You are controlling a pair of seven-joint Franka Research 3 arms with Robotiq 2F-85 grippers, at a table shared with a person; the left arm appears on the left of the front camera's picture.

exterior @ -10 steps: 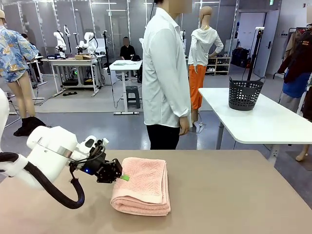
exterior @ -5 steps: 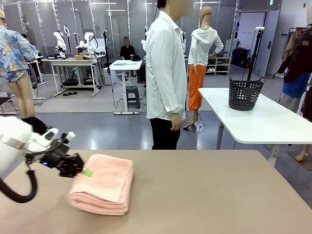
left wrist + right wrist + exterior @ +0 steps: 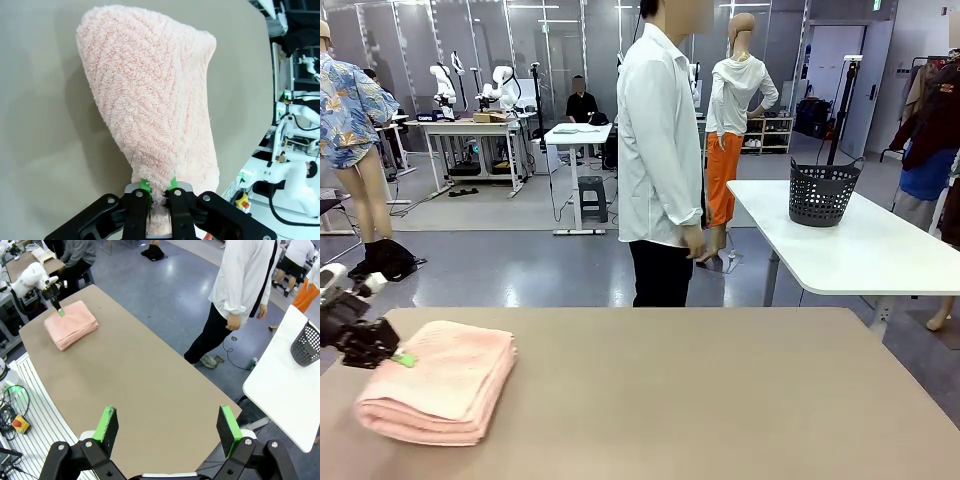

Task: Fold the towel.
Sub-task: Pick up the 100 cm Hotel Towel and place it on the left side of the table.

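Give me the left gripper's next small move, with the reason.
Probably open and let go. The towel already lies folded in a neat stack on the table near its left edge, and the left gripper is pinched shut on the middle of one side. The right gripper hangs open, far from it.

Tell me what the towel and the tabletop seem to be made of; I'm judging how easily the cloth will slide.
The towel looks like soft terry cloth: fuzzy pink loops in a herringbone weave. The table looks like a smooth matte brown laminate or board, flat and without grain; the exact material is uncertain.
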